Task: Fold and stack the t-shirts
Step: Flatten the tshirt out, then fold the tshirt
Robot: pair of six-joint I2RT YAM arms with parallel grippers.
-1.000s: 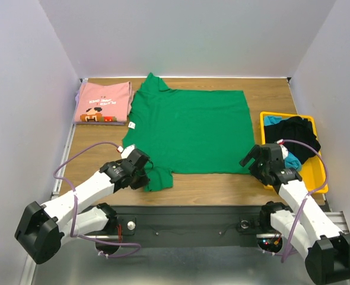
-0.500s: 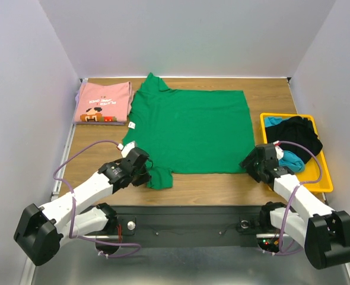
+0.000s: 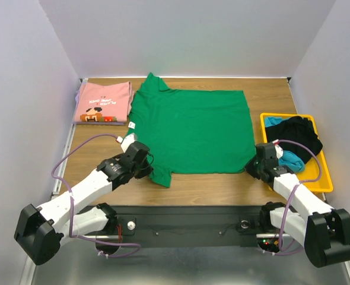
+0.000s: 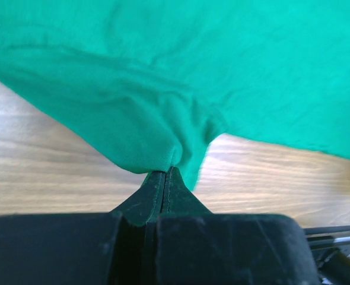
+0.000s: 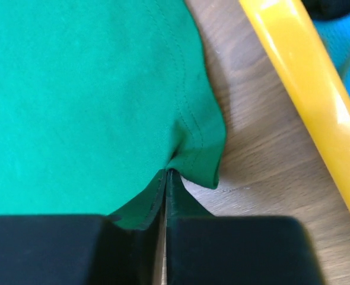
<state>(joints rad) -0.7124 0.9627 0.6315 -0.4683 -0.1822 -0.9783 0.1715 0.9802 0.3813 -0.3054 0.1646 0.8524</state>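
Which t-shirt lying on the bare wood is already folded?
The dusty pink cloth t-shirt with a printed graphic, far left; the plain bright green cloth t-shirt lies spread flat.

We note the green t-shirt [image 3: 193, 127] as soft matt knit cloth with stitched hems, lightly creased. The pink t-shirt [image 3: 102, 102] is matt cloth with a flat print. The table [image 3: 210, 187] is smooth wood, its grain visible, low sheen. The tray [image 5: 305, 89] is glossy yellow plastic. On the left gripper [image 4: 166, 175] and the right gripper [image 5: 165, 178] we see matt black plastic, finely scuffed.
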